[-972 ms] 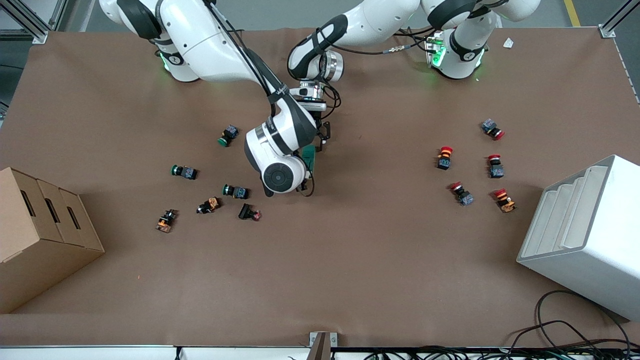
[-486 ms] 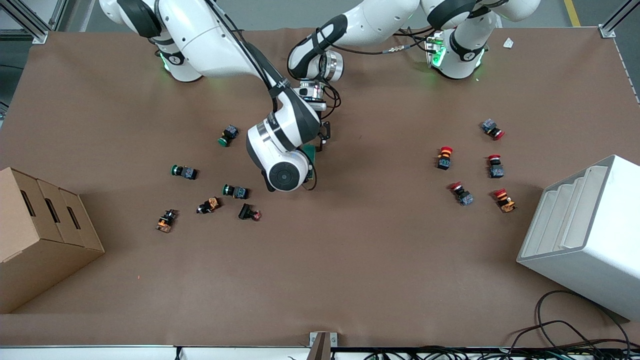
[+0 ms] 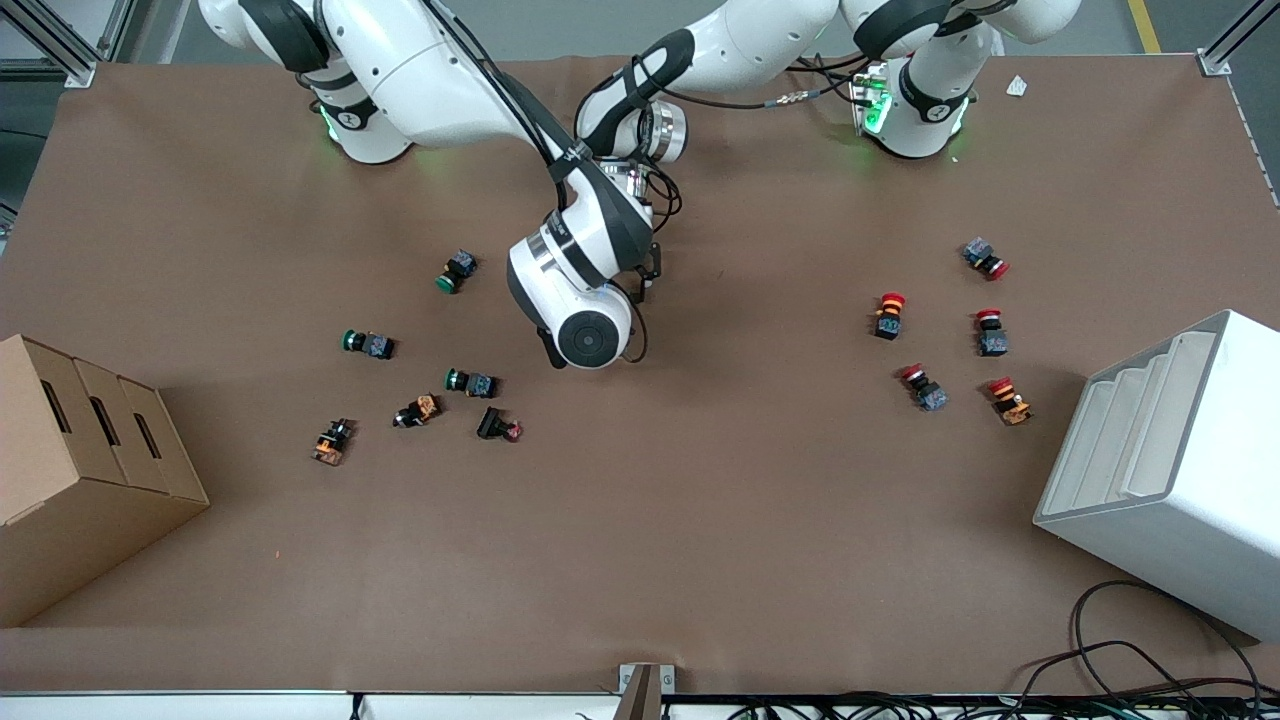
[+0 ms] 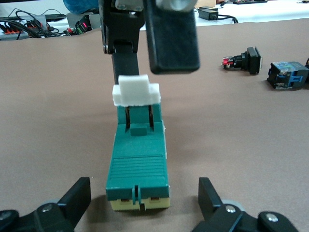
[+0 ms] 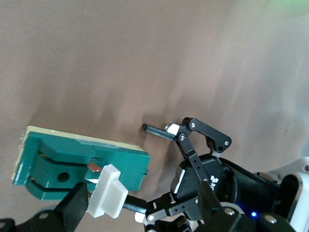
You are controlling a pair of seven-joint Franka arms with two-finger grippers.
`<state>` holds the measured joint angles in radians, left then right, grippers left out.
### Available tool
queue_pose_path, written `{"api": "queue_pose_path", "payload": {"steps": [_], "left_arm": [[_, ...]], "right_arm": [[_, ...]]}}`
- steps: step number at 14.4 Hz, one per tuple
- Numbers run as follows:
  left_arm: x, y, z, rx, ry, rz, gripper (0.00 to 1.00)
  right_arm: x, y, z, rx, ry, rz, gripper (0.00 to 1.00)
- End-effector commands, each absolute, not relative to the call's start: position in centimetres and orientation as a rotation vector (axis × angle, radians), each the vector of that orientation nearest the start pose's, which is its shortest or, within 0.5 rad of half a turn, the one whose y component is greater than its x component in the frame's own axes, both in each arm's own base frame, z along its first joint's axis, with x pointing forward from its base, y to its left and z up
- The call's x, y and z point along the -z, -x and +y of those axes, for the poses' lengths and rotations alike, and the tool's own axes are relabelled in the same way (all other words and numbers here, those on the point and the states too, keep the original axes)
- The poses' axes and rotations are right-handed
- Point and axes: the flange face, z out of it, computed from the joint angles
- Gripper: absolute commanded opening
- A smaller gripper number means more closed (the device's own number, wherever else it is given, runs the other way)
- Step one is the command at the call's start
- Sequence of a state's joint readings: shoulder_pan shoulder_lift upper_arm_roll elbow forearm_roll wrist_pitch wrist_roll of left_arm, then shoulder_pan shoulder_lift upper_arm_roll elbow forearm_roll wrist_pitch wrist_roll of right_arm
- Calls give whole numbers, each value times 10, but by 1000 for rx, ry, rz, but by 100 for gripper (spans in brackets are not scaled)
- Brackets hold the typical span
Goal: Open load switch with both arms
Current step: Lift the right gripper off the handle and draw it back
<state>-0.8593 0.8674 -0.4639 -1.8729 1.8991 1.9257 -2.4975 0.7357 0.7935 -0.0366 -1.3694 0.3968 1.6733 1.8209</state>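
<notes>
Load switch [image 4: 137, 164]: dark-green block on a cream base, lying flat on the brown table [image 3: 700, 520] about midway between its two ends, hidden in the front view under the right arm's wrist [image 3: 585, 300]. White lever [image 4: 136, 91] at one end, raised above the green body. Left claw [image 4: 144, 195]: down at table level, spread wide, one finger on each side of the end away from the lever, neither finger touching the block. Right claw [image 4: 149, 53]: over the lever end, spread along the length of the block, lever lying between its fingers and just beside one of them, nothing gripped. Left arm [image 3: 700, 50]: reaching in from its base to meet the right arm over the same spot. Green-capped buttons [image 3: 456, 271], three, scattered toward the right arm's end, with two black-and-orange parts [image 3: 417, 410] and one black part with a pink-red end nearer the front camera than those. Red-capped buttons [image 3: 888, 315], five, loosely grouped toward the left arm's end, well apart from the load switch. Cardboard box [image 3: 90, 470] with three slots at the table edge on the right arm's end. White stepped bin [image 3: 1170, 470] on the left arm's end. Black cables [image 3: 1150, 660] along the edge nearest the front camera.
</notes>
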Motion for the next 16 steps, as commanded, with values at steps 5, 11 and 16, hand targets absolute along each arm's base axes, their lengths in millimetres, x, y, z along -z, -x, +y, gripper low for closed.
{"api": "queue_pose_path", "payload": {"steps": [5,11,16], "left_arm": [[-59,-206,-561,1615,2723,216,99],[-64,-205,-563,1612,2717,227,99],[-71,-209,-564,1620,2713,215,99]], "right_arm": [[-205,-456,480,-893,2854,1937,100],[-212,-467,473,-843,2867,1924,100],[-314,-519,432,-576,3035,1616,100]]}}
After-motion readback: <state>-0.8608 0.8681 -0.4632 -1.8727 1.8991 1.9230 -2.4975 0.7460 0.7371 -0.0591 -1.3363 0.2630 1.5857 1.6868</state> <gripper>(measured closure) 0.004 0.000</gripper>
